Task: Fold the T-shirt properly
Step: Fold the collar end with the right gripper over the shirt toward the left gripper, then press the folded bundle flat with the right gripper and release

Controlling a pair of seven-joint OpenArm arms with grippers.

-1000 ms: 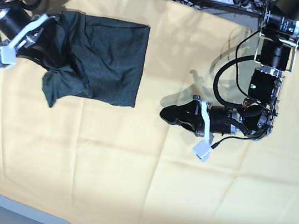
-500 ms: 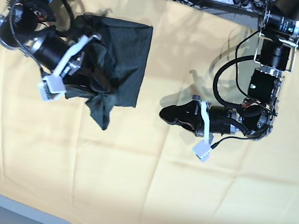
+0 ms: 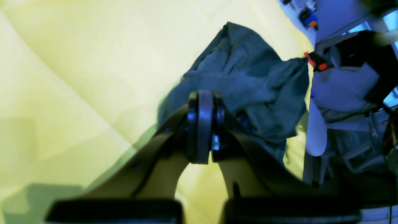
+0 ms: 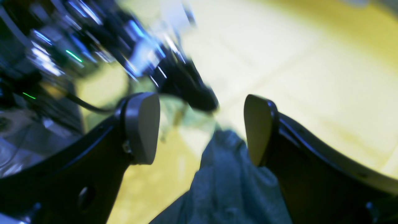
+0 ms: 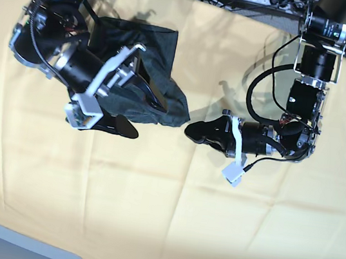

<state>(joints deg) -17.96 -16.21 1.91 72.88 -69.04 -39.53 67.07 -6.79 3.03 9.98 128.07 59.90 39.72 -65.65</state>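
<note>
2 pincers differ: the right pincer is spread over the T-shirt, the left pincer pressed together, empty. With nothing pinned, the bunched fold could slump open on the desk.

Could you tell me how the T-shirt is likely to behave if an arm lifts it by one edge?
The T-shirt would probably sag and drape, since it lies bunched in soft folds. Its knit looks grippy rather than slick. The folded layers may slide apart, as one corner already spills out loosely.
</note>
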